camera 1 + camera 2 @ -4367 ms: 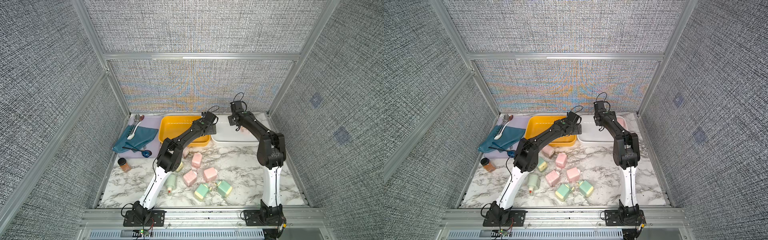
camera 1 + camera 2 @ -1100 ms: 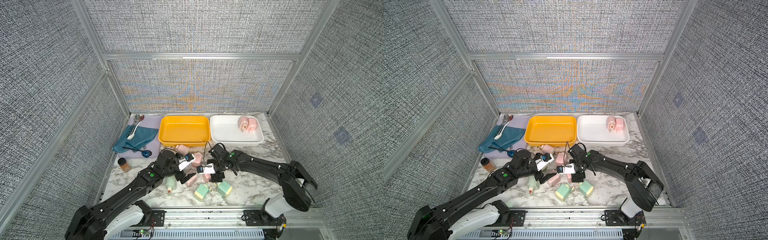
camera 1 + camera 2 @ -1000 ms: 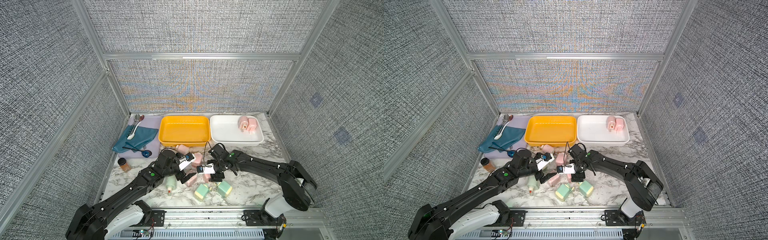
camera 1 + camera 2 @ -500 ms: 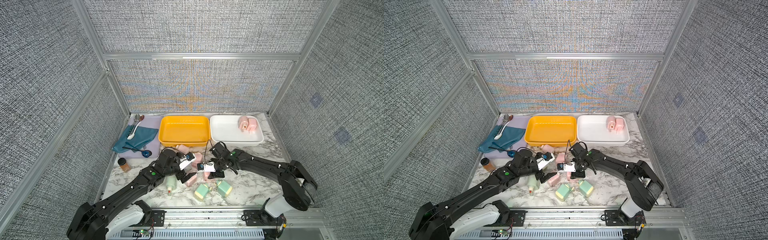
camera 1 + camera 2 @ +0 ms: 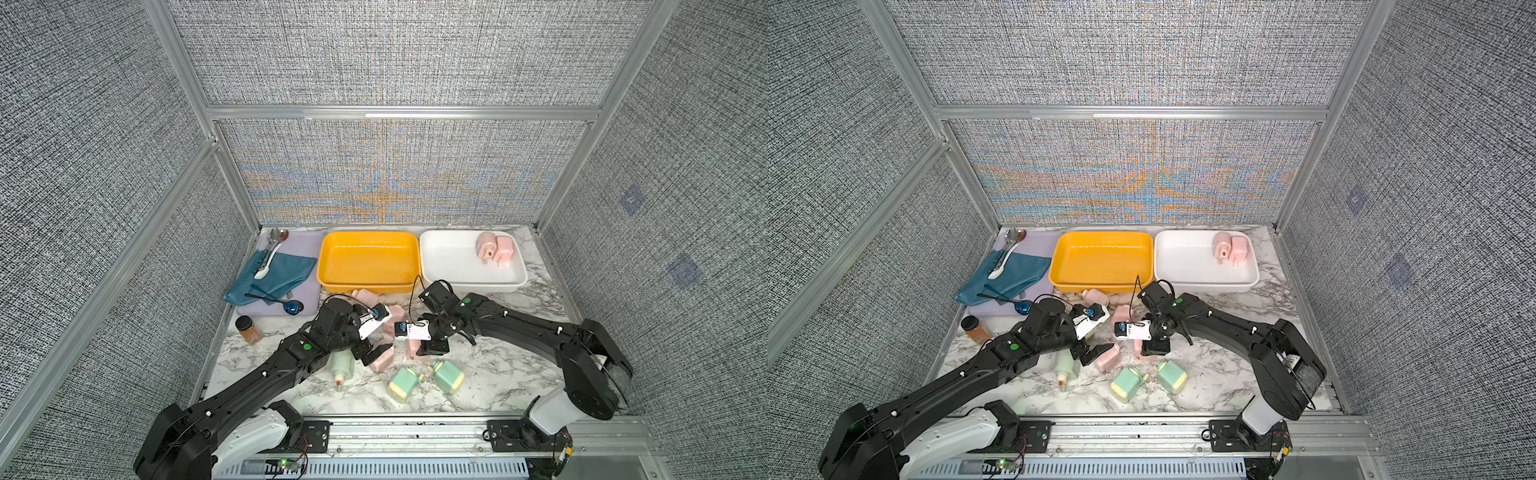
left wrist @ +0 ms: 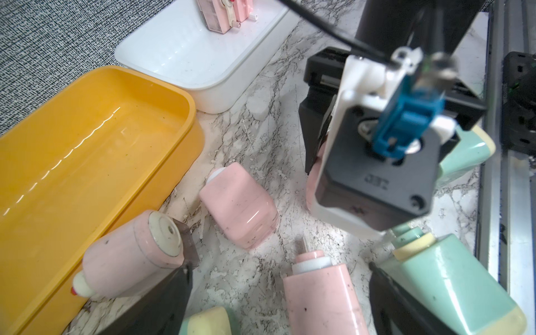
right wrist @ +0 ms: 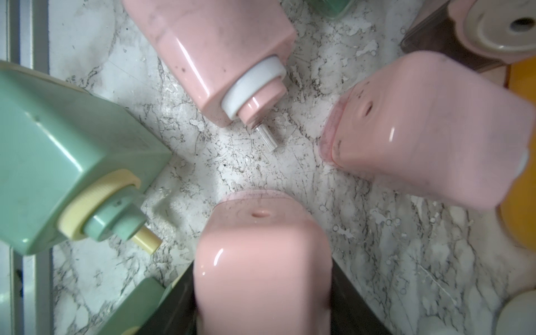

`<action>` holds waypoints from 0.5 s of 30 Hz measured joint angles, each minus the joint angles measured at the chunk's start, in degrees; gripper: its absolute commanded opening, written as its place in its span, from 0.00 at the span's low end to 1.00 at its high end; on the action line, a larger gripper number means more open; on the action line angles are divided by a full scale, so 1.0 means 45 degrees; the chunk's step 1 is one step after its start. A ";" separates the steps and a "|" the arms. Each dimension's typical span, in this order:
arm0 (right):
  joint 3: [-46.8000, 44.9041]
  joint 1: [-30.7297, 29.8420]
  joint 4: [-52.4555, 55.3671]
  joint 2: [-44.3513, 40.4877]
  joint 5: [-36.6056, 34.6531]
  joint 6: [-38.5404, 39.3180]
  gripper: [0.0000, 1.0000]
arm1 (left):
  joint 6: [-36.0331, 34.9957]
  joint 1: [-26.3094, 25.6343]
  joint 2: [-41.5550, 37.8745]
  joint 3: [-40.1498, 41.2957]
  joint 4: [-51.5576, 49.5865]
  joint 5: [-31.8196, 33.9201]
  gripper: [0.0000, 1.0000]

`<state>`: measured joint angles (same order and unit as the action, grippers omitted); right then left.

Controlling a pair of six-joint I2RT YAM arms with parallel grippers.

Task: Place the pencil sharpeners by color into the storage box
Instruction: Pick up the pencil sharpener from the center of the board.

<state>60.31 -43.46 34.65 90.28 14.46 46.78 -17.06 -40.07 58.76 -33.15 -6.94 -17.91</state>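
Right gripper (image 7: 262, 316) clamps a pink sharpener (image 7: 261, 255) — fingers (image 7: 355, 307) mostly hidden behind it; left gripper (image 6: 281, 275) stands wide apart, straddling a second pink sharpener (image 6: 322, 295), partly cropped.

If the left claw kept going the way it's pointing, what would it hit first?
Likely the pink pencil sharpener lying between the open fingers of the left gripper, with the marble tabletop beneath.

Both arms low; left pincer (image 5: 370, 352) agape, right pincer (image 5: 422, 347) seemingly tight on a pink sharpener (image 7: 262, 255).
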 measured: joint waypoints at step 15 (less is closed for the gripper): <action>-0.0355 0.1987 -0.0631 -0.2900 -0.0821 -0.1579 0.00 | 0.2118 0.0000 0.2064 -0.2560 0.1112 -0.0345 0.99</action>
<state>58.72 -34.52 31.81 77.23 10.76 39.68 -7.53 -40.07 68.05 -44.66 -1.93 -19.46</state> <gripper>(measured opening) 0.572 0.993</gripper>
